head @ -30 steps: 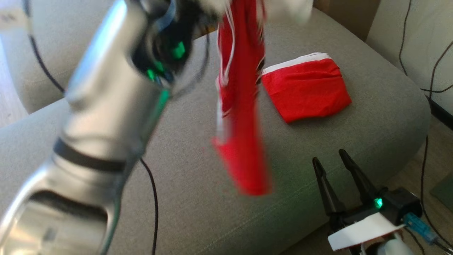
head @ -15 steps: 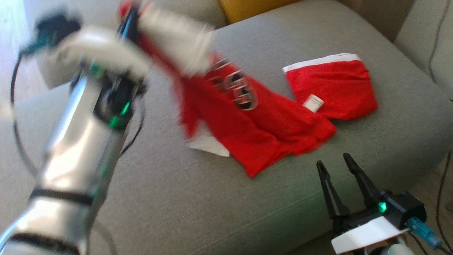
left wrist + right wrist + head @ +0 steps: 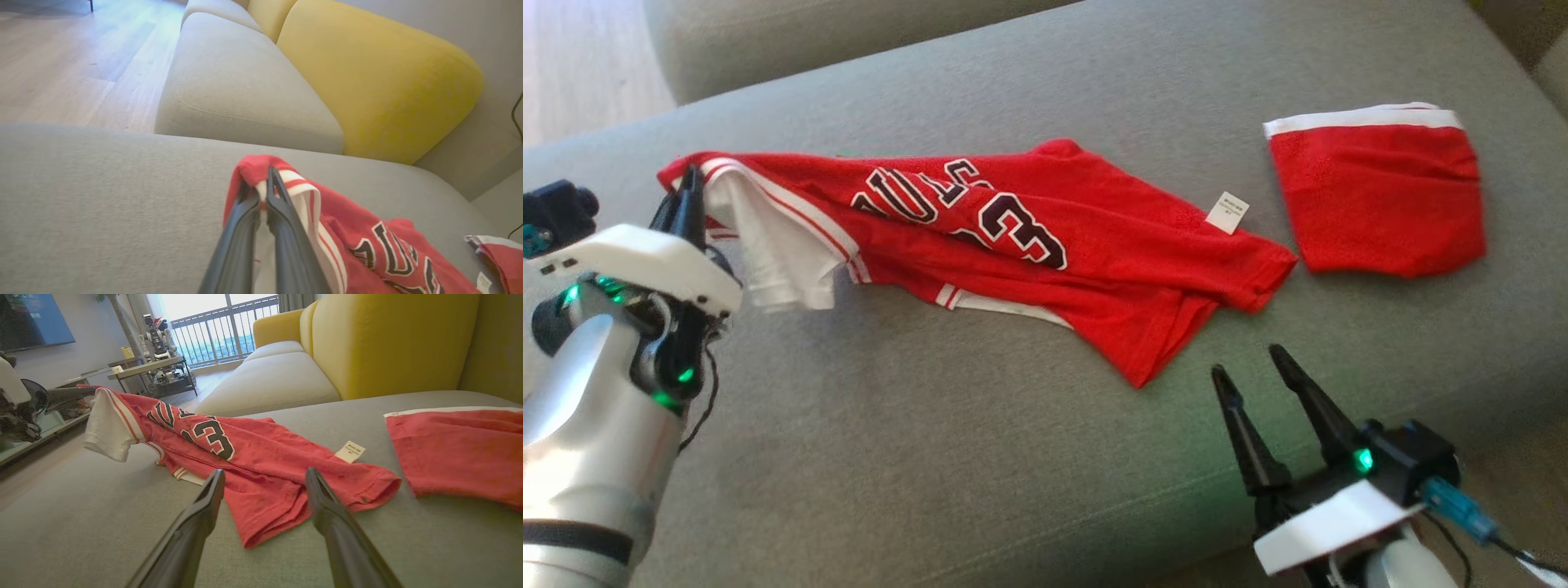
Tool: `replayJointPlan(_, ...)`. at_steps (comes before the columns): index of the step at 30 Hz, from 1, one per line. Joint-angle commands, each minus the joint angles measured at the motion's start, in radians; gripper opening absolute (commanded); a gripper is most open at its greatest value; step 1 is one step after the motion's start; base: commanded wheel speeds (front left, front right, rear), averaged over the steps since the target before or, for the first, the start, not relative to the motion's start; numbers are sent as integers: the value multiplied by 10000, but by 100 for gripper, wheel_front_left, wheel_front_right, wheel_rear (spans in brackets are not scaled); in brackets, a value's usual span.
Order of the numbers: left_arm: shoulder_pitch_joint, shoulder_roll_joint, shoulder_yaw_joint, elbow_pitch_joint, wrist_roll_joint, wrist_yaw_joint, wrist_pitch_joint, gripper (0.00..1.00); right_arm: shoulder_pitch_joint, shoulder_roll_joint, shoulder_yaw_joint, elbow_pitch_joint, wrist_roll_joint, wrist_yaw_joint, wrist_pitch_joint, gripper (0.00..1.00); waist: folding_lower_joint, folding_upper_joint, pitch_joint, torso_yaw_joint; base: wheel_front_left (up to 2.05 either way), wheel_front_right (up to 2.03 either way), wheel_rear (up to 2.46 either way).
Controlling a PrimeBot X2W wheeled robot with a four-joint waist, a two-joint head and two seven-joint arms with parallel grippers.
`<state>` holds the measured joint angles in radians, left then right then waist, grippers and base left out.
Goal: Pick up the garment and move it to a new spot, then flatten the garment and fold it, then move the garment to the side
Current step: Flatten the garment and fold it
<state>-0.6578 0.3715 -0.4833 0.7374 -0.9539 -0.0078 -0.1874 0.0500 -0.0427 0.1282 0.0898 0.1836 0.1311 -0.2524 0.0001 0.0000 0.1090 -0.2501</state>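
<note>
My silver left forearm [image 3: 588,425] comes in from the near left and reaches away over the grey fabric sofa seat [image 3: 915,474], wrist held low. The left jaws are pinched tight, with the dark fingers [image 3: 282,212] together on the white-trimmed edge at the left end of the red mesh basketball jersey [image 3: 1045,253]. That end hangs lifted off the seat, and a white inner panel droops beside the grip.

From there the jersey stretches to the right and lies on the seat. It is rumpled and partly doubled over itself, with dark, white-edged lettering and a number facing up. A small white tag [image 3: 1227,212] sits near its right end.

My right wrist [image 3: 1339,523] sits low at the near right, its fingers [image 3: 335,526] pointing away. The right jaws stand wide apart and hold nothing. They are just on the near side of the jersey's right hem and clear of it.

Further right, apart from the jersey, lies a folded red garment with a white band [image 3: 1380,196]. A yellow back cushion [image 3: 380,81] stands at the far side.
</note>
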Motion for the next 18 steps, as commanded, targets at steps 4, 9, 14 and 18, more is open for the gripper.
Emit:
replayJointPlan(4,-878,771,103,-157,213,-239,450,0,-656,-75,388,-62,-58,-4,-94,100,-1,0,181,366,0,0,0)
replayJointPlan(9,-1564,1164,-209,-416,846,8,598,37,-814,-75,508,229,-127,-4,-94,100,-1,0,207,542,0,0,0)
replayJointPlan(14,-1592,1106,-617,121,1378,260,356,100,-1243,-75,831,902,141,-4,-94,100,-1,0,302,558,0,0,0)
replayJointPlan(18,-1382,1143,-1023,346,2028,620,-125,100,-1604,-75,1022,1503,669,-4,-94,100,-1,0,330,650,0,0,0)
